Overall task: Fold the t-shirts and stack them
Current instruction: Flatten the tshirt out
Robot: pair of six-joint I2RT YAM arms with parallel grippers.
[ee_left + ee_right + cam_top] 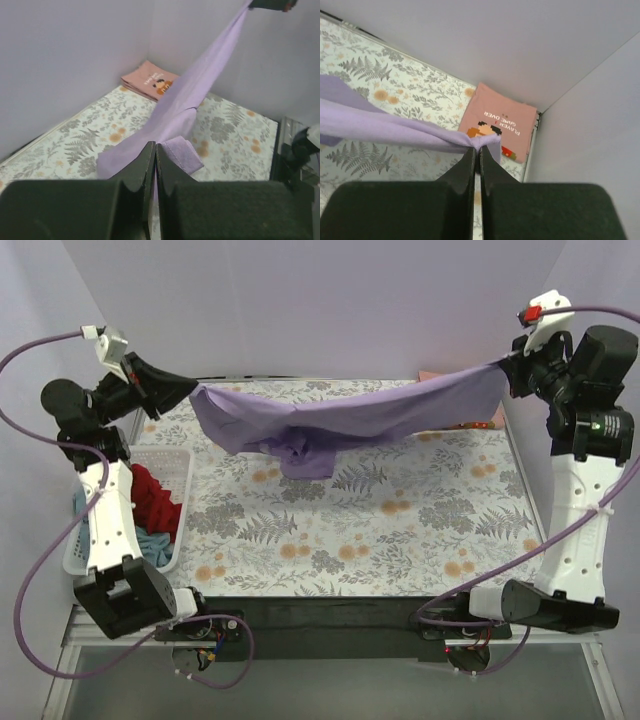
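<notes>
At the far left, the left gripper has its fingers pressed together on one end of the lavender t-shirt. In the left wrist view the black jaws meet with only a sliver of purple cloth between them, and a small fold of the tee lies just beside the tips. From there the shirt stretches across the back of the table, lifted off the surface at both ends. Its middle sags into a bunched clump that hangs down to the cloth or just above it; which one cannot be told. At the far right, the right gripper is likewise closed tight, pinching the other end of the tee. The right wrist view shows a small tuft gathered right at the fingertips.

On the left of the table, beside the left arm, stands a white slatted basket. It holds a red t-shirt and, nearer the camera, a grey-blue t-shirt, both crumpled. The floral table cloth — grey ferns and orange blooms on white — covers the table top. In the far right corner lies the salmon-pink t-shirt, folded flat, its cartoon print and white lettering facing up. Plain pale walls close in the back and both sides.
</notes>
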